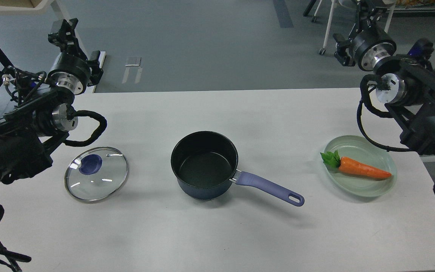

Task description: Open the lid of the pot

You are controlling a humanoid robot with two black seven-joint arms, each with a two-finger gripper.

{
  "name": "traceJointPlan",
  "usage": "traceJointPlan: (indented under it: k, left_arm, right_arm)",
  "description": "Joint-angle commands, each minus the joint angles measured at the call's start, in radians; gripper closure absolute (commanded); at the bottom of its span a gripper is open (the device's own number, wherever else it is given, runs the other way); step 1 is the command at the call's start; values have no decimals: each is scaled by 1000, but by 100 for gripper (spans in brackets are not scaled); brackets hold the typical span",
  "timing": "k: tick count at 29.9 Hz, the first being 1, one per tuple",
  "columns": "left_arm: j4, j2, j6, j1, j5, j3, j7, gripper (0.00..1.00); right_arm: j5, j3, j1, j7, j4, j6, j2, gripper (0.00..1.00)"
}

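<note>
**Resting apart: lid off, pot uncovered**

Sitting near the middle of the white table (240, 234), the pot (204, 164) stands upright with its black inside bare and in full view. Its lavender-blue handle (268, 187) runs out toward four o'clock, the end hole at the far tip.

At nine o'clock from the pot, well apart from it, the lid (96, 174) lies flat on the table. I see the blue-purple knob on top of the glass, off toward the lid's ten o'clock side, and a small vent hole near its twelve o'clock rim. The steel rim goes all the way round. Nothing touches the lid.

At three o'clock from the pot, past the handle's end, a pale green plate (380, 189) carries a toy carrot (363, 169), leaves pointing to nine o'clock and tip to four o'clock.

My left gripper (64, 32) hangs high at eleven o'clock from the lid, beyond the table's far edge and away from everything on it. It holds nothing, yet it is dark and seen at such an angle that I cannot tell how its fingers stand. My right gripper (366, 5) is up at twelve o'clock from the plate, partly cut by the top edge of the view; it holds nothing that I can see, and whether it is parted or closed I cannot tell either.
</note>
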Motion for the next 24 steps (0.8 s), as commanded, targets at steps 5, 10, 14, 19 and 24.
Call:
traceJointPlan:
  k: [5,10,14,19,24]
  left_arm:
    - [-8,-24,-76,29,-6,-89,0,1]
    - [-37,-33,-116,29,-6,-92,0,1]
    - [-49,-40,-126,29,-9,-92,0,1]
    - [-54,-44,-126,29,-8,-93,0,1]
    - [-72,-33,-113,31,-6,-92,0,1]
  right_arm:
    - [136,362,-100,-14,-20,18,127,0]
    - [181,417,-128,-16,-21,139,141,0]
    - [257,416,-143,-17,-22,199,141,0]
    - [264,406,-145,-14,-17,204,141,0]
    - [262,394,-147,-12,-9,277,138,0]
